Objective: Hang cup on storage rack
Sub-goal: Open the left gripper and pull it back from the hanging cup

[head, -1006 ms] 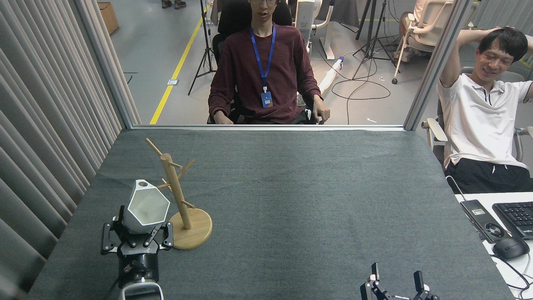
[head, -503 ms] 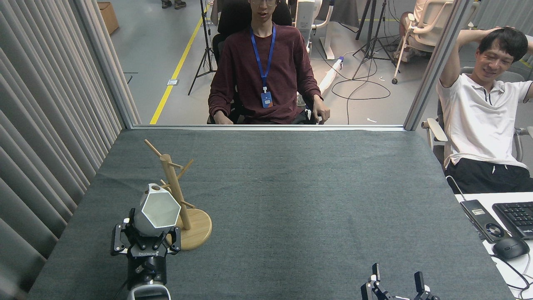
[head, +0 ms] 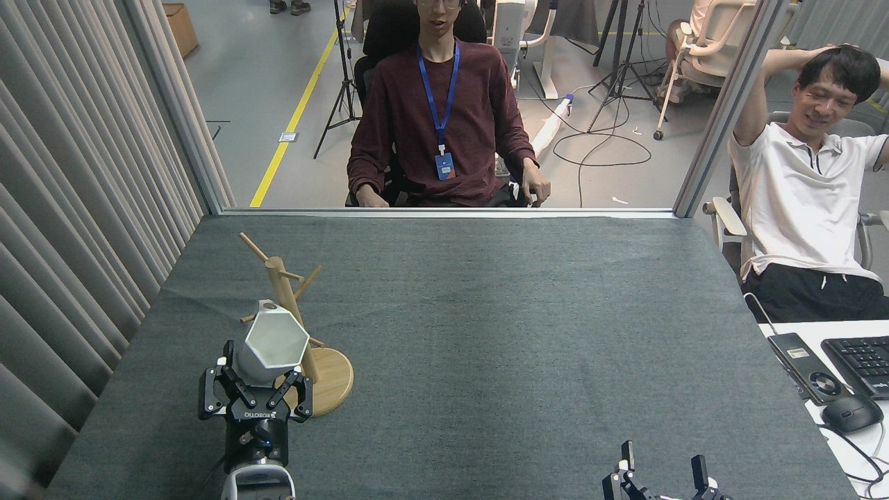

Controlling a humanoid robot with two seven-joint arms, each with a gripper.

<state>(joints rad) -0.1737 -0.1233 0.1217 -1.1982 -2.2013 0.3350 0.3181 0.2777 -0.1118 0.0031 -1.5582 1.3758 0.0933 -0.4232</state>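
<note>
The white hexagonal cup is held up off the table, its mouth facing me and its rim tab on top. My left gripper is shut on the cup's lower body. The cup overlaps the pole of the wooden storage rack, whose round base rests on the grey table at left; whether the tab touches a peg I cannot tell. Several pegs stick out above the cup. My right gripper stands open at the bottom edge, right of centre, holding nothing.
The grey cloth table stretches to the right. A ribbed curtain wall runs along the left. One person sits behind the table's far edge, another at the right beside a desk with a keyboard and mouse.
My left gripper has carried the cup to the right and toward the rack's pole; the cup's mouth has turned more squarely toward me. The right gripper stays put.
</note>
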